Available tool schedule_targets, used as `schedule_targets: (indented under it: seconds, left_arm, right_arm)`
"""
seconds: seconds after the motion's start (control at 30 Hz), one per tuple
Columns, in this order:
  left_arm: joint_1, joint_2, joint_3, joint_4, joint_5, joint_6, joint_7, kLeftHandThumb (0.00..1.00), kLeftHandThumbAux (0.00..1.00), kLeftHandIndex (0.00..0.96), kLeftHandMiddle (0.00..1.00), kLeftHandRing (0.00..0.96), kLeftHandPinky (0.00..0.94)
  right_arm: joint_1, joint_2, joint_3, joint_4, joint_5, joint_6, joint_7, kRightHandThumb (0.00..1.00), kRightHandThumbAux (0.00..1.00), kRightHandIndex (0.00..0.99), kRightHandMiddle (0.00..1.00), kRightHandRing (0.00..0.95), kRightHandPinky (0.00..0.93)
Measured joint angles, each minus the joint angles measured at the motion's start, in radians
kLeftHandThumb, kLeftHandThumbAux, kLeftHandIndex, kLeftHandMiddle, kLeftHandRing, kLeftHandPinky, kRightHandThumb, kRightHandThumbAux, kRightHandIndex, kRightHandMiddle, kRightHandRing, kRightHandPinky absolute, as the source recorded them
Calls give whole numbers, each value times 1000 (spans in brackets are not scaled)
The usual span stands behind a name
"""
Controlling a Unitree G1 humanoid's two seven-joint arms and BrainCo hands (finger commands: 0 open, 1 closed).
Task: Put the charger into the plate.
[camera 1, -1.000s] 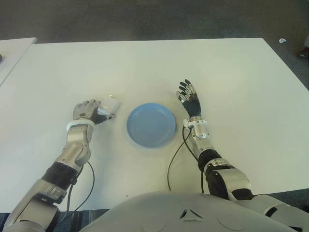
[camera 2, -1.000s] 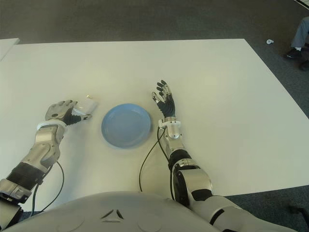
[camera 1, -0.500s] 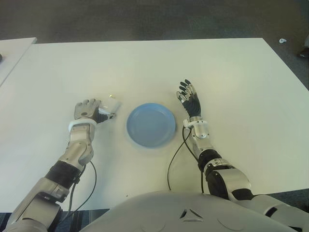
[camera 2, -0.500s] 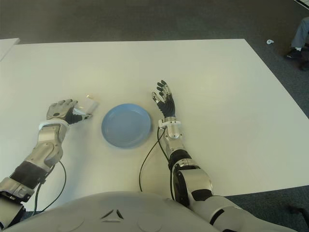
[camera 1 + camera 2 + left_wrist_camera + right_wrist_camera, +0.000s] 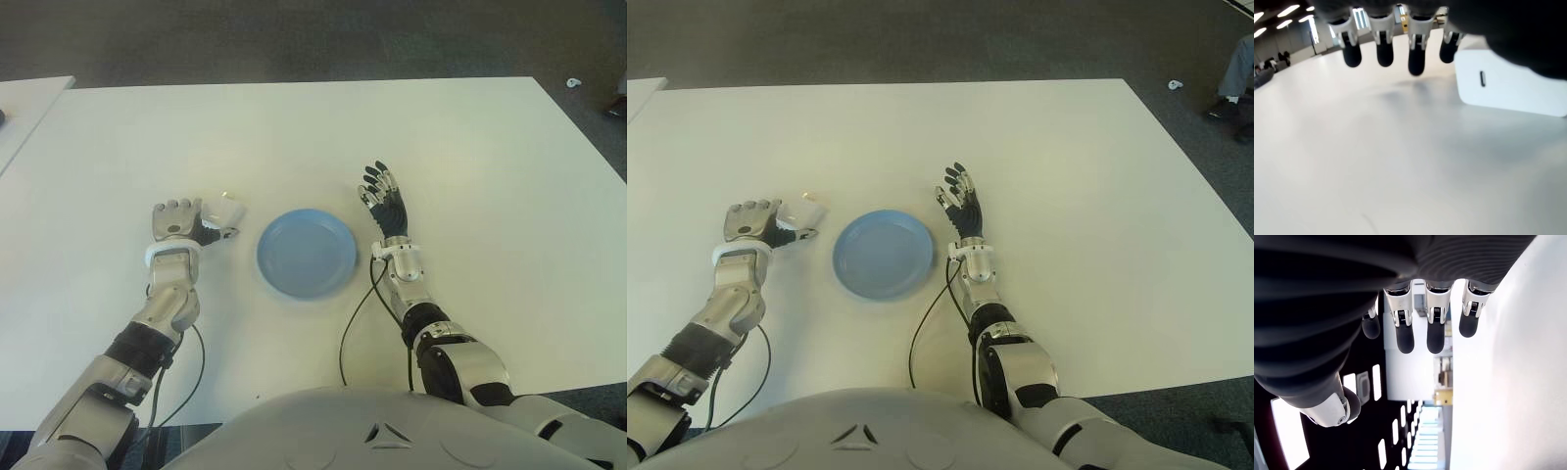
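Left hand point(image 5: 179, 221) is sitting just left of the blue plate point(image 5: 306, 253), fingers still spread beside the white charger point(image 5: 223, 211), starting to close but not yet gripping it. Charger is resting on the white table point(image 5: 294, 137), beside the plate's left rim, not in it. Right hand point(image 5: 385, 201) is showing just right of the plate, fingers spread, holding nothing.
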Motion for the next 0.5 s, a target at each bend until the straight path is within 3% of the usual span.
schedule_targets:
  seconds: [0.07, 0.13, 0.23, 0.5]
  left_arm:
    - [1, -19, 8, 5, 0, 3, 52, 267, 451, 318, 574, 549, 550]
    - [1, -44, 20, 8, -8, 1, 111, 518, 597, 385, 639, 615, 624]
    - [1, -78, 42, 15, -28, -5, 178, 642, 664, 420, 678, 657, 687]
    - [1, -113, 73, 30, -62, -14, 248, 712, 695, 442, 751, 748, 793]
  right_arm:
    - [0, 0, 0, 0, -1, 0, 0, 206, 655, 81, 182, 152, 115]
    - [0, 0, 0, 0, -1, 0, 0, 210, 657, 79, 183, 152, 115]
    - [0, 1, 0, 0, -1, 0, 0, 212, 657, 76, 181, 151, 117]
    - [0, 2, 0, 0, -2, 0, 0, 199, 658, 63, 171, 147, 117]
